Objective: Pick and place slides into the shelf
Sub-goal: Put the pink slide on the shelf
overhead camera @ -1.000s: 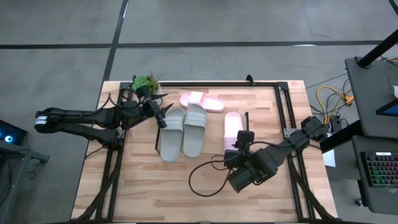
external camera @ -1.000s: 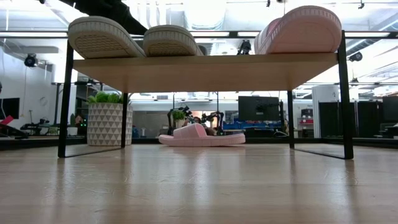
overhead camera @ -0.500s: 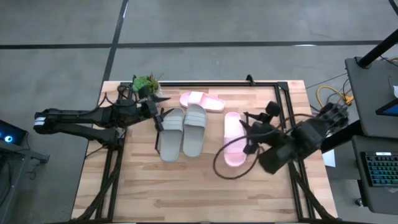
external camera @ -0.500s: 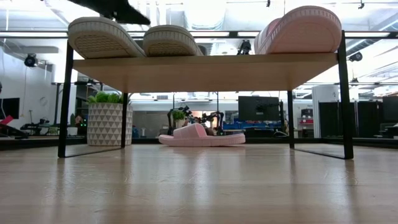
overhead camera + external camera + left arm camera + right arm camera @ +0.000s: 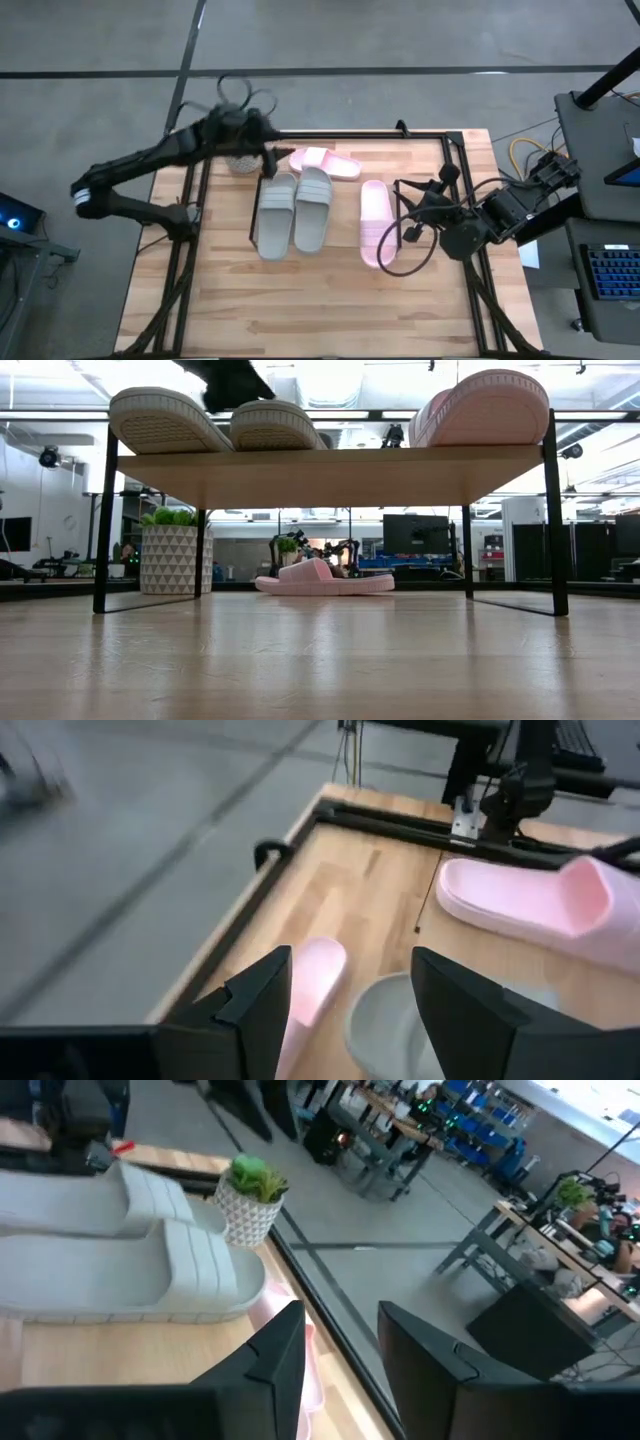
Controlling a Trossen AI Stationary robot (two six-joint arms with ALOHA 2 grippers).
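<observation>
We judged the main risk lay with the shelf (image 5: 262,200), where two grey slides (image 5: 296,209) and one pink slide (image 5: 375,222) rested, as the left hand (image 5: 262,150), fingers wide and empty, reaching for the last pink slide (image 5: 324,162) on the far tabletop (image 5: 300,300), could knock them.

Wooden surface and its surroundings.
A potted plant (image 5: 173,555) in a white patterned pot stands at the far left corner of the wooden surface (image 5: 300,300), inside a black edge frame (image 5: 455,160). Grey floor (image 5: 100,100) lies beyond; a keyboard (image 5: 612,272) and yellow cables (image 5: 530,155) sit at right.
</observation>
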